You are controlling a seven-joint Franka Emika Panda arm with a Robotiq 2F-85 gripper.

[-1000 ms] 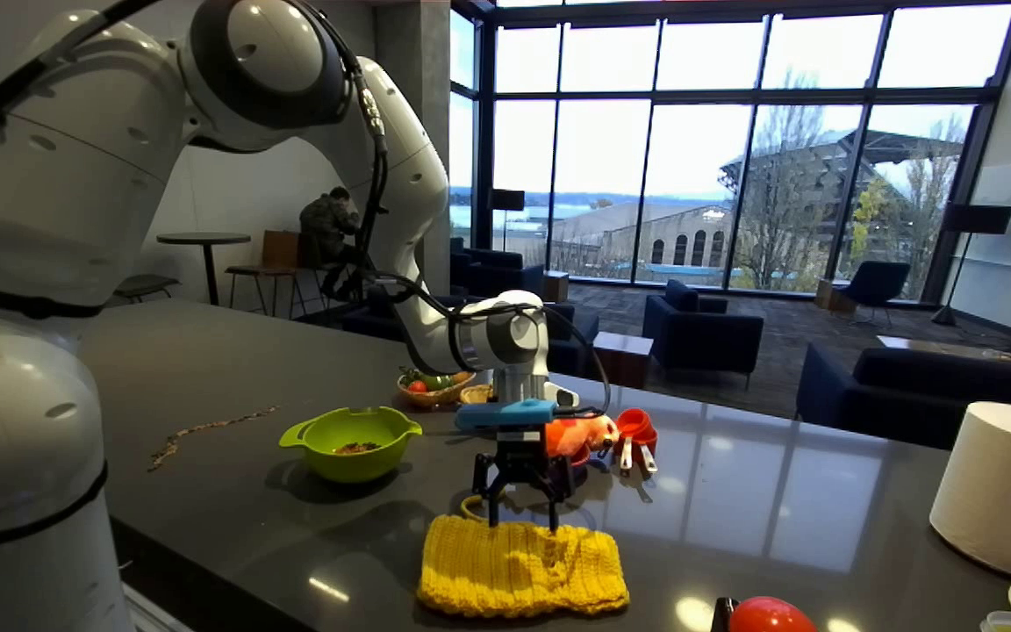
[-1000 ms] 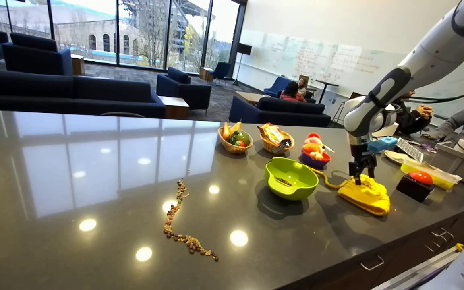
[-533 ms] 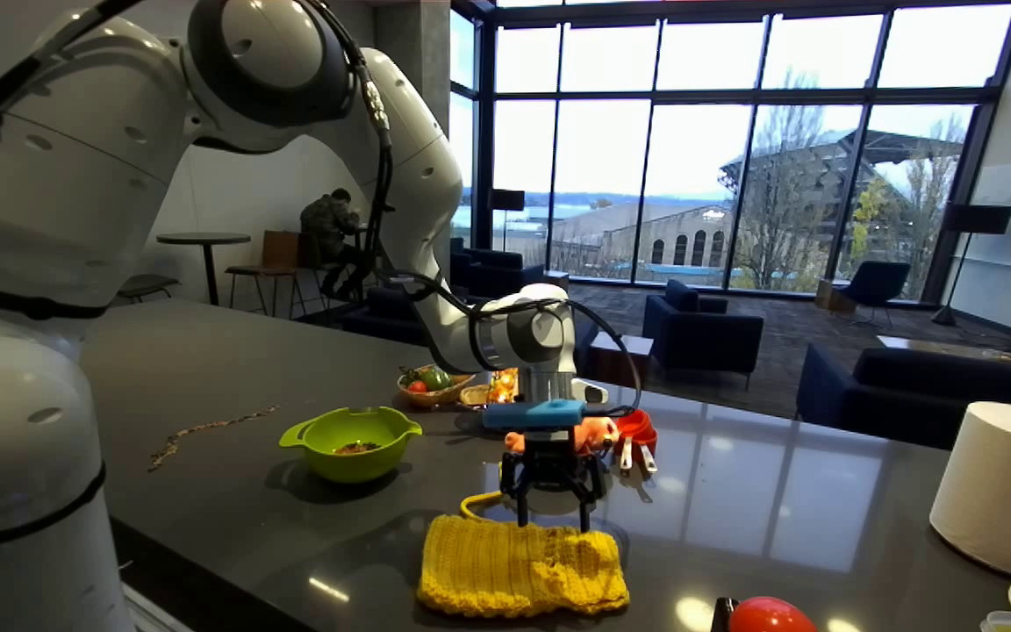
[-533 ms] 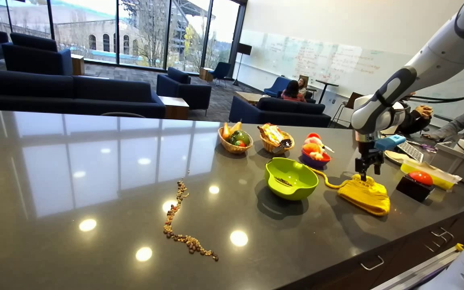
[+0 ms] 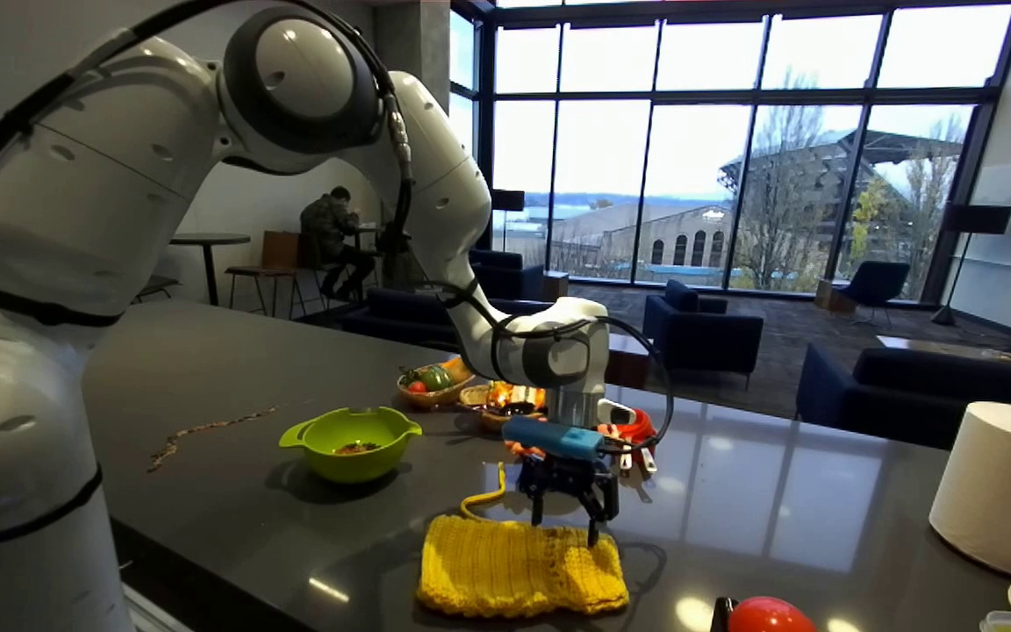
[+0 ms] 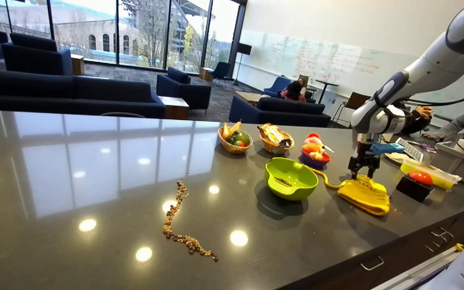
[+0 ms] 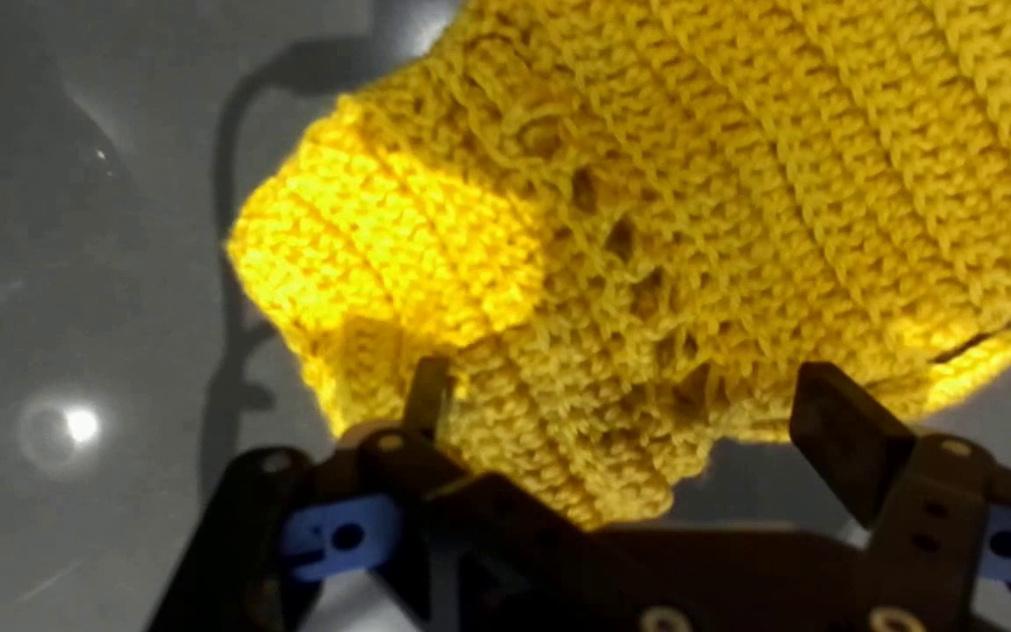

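A yellow knitted piece (image 5: 505, 570) lies on the grey counter, with a thin yellow cord (image 6: 328, 182) trailing from it toward the green bowl (image 6: 294, 191). Just over its far edge in both exterior views, my gripper (image 5: 565, 529) points downward. From the wrist, the gripper (image 7: 624, 384) has wide-apart jaws. A crumpled corner of the knit (image 7: 593, 465) lies between and below the fingers, not pinched. The left finger (image 7: 426, 395) is over the fabric; whether its tip touches cannot be told. A row of holes runs through the knit, and one side is brightly lit.
A black box with a red dome (image 6: 420, 177) stands beside the knit. Behind are a fruit basket (image 6: 236, 150), a wicker basket of packets (image 6: 274, 148) and a purple bowl (image 6: 314, 162) with a plush toy. A paper roll (image 5: 1001, 491) and scattered nuts (image 6: 191, 243) are also on the counter.
My gripper has shifted to the right across the knit in an exterior view and turned about its upright axis. The jaws have stayed apart, and the knit has kept its place.
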